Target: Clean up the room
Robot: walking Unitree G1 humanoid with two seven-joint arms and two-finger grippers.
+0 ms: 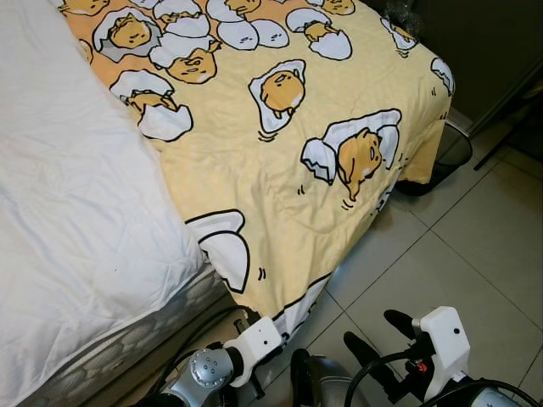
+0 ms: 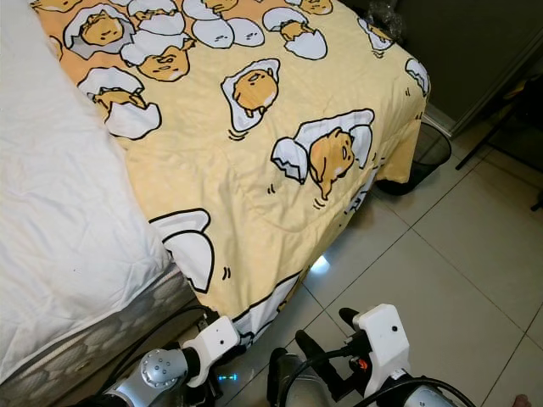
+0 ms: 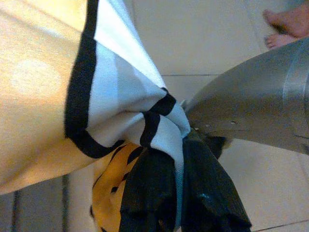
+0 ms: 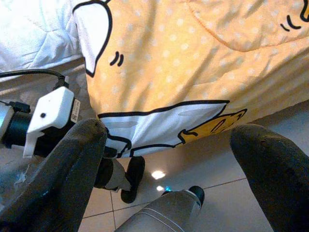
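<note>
I have the left end effector (image 3: 164, 193) pinched on the yellow blanket (image 1: 280, 161) corner hanging off the bed (image 1: 76, 220), ready to straighten it; right end effector (image 4: 169, 145) waits wide open nearby.

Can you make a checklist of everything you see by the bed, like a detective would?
Surface: bed with a white mattress cover; pale tiled floor beside it.
Job's things: yellow cartoon blanket spread over the bed, its edge hanging toward the floor.
Clutter: a dark mesh basket on the floor at the bed's far corner; something crinkly and clear on that corner, too small to tell.
Grippers: left gripper shut on the blanket's hanging corner; right gripper open, near the blanket's edge above the floor.
Cables: black cables on the robot's arms.
Surroundings: a person's bare feet on the tiles; a dark cabinet past the bed.
</note>
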